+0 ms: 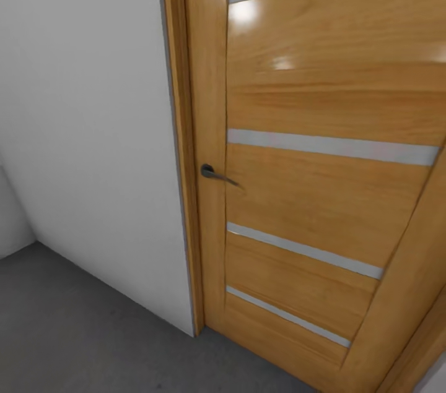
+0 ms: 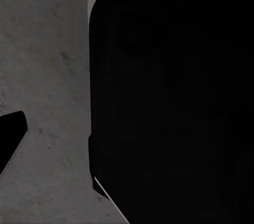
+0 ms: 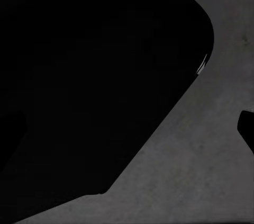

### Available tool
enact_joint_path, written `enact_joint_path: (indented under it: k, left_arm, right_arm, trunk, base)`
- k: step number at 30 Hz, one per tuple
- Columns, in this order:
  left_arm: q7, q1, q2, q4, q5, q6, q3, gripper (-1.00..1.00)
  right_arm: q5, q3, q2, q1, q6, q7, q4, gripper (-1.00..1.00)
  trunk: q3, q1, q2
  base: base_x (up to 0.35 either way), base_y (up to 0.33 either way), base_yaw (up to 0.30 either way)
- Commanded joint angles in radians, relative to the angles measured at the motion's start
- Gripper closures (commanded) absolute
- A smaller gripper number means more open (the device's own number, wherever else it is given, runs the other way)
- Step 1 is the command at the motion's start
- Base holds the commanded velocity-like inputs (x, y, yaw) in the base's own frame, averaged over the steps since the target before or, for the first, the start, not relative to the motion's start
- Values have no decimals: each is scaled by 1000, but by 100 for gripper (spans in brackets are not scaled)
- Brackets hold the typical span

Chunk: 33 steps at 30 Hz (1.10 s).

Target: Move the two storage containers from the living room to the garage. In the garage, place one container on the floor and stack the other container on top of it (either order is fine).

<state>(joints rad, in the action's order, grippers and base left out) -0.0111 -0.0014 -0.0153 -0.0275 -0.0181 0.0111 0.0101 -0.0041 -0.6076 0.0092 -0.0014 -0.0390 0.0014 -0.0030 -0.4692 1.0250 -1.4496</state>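
The two storage containers are out of view. I face a closed light-wood door (image 1: 322, 182) with several pale horizontal strips and a dark lever handle (image 1: 214, 173). Dark grey mottled concrete floor (image 1: 74, 331) runs beneath it. In the left wrist view, a black fingertip (image 2: 10, 139) pokes in at the edge over the concrete floor (image 2: 47, 75). In the right wrist view, a black fingertip (image 3: 246, 128) likewise shows over the floor (image 3: 201, 171). Nothing shows between the fingers, and the jaws' spacing cannot be read.
A plain white wall (image 1: 87, 133) stands left of the door frame (image 1: 186, 195) and meets another wall at the far left corner. A large black part of the robot's body (image 2: 169, 102) (image 3: 90, 75) hangs close over the floor in both wrist views.
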Motion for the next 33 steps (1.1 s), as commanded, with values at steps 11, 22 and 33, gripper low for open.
enact_joint_path:
  k: [11,22,33]
  left_arm:
    - [-1,0,0,0,-2,1,0,-100]
    - [-1,0,0,0,-2,1,-1,-100]
    - [-1,0,0,0,-2,1,-2,-100]
  right_arm:
    - [-1,-1,0,0,-2,0,0,-100]
    - [-1,-1,1,0,-2,0,0,-100]
    - [-1,0,1,0,-3,0,0,-100]
  trunk:
    - [-1,0,0]
    - [-1,0,0]
    - [-1,0,0]
  base:
    - [15,13,-211]
    - [204,207,-15]
    - [226,234,0]
